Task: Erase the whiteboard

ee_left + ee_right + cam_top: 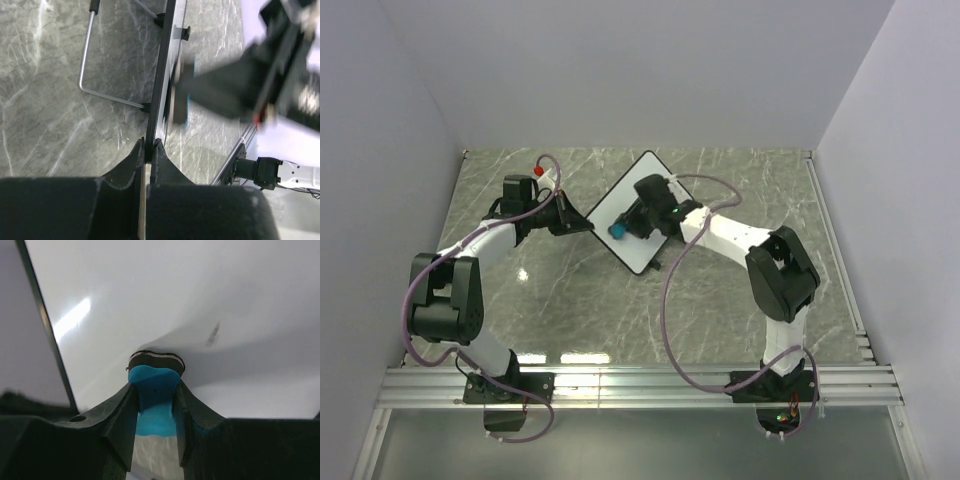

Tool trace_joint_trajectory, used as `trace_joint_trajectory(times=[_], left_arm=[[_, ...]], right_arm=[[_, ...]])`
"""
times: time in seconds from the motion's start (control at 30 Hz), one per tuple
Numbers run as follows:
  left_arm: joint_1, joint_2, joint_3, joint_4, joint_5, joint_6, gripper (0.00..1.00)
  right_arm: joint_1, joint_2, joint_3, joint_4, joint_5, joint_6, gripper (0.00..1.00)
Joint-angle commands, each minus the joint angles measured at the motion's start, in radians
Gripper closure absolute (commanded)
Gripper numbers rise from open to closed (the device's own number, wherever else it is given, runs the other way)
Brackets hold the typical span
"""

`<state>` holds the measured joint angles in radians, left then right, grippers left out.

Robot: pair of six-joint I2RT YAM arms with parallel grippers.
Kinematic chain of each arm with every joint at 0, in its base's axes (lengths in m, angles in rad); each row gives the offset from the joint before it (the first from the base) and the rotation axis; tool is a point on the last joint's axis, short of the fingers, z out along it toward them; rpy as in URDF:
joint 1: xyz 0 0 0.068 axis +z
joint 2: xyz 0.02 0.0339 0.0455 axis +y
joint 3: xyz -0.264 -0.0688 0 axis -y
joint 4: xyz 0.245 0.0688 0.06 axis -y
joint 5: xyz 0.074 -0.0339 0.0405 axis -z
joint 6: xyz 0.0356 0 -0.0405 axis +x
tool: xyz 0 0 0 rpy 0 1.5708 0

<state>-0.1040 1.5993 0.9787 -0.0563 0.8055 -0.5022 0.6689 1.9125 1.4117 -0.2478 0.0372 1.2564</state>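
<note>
The whiteboard (623, 217), white with a thin black frame, stands tilted in the middle of the table. My left gripper (582, 222) is shut on its left edge; in the left wrist view the jaws (148, 145) pinch the black frame (162, 75) edge-on. My right gripper (632, 226) is shut on the small blue eraser (618, 230) and presses its felt pad against the white board face (210, 295) in the right wrist view, where the eraser (154, 390) sits between the fingers. A small dark smudge (214, 334) shows on the board beside the eraser.
The board's wire stand (87, 60) rests on the grey marble table (740, 180). White walls enclose the table on three sides. An aluminium rail (640, 385) runs along the near edge.
</note>
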Motion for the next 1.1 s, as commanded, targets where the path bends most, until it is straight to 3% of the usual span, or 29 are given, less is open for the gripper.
trace_joint_trajectory(times=[0.0,0.27,0.47,0.57,0.87,1.07], left_arm=[[-0.011,0.022,0.017,-0.023,0.001,0.030,1.00],[-0.011,0.007,-0.011,-0.001,0.020,0.011,1.00],[-0.013,0.001,-0.020,0.003,0.027,0.008,1.00],[-0.013,-0.001,-0.018,-0.004,0.027,0.008,1.00],[-0.017,-0.022,-0.032,-0.028,0.012,0.028,1.00],[-0.017,-0.032,-0.029,-0.042,0.004,0.036,1.00]], right_arm=[[0.075,0.028,-0.112,0.048,-0.056,0.083,1.00],[0.011,0.006,-0.175,0.065,-0.039,0.068,1.00],[-0.107,0.048,-0.018,-0.016,0.021,-0.046,1.00],[-0.158,0.129,0.161,-0.125,0.050,-0.106,1.00],[-0.229,0.296,0.437,-0.205,0.049,-0.153,1.00],[-0.223,0.272,0.351,-0.167,0.015,-0.124,1.00]])
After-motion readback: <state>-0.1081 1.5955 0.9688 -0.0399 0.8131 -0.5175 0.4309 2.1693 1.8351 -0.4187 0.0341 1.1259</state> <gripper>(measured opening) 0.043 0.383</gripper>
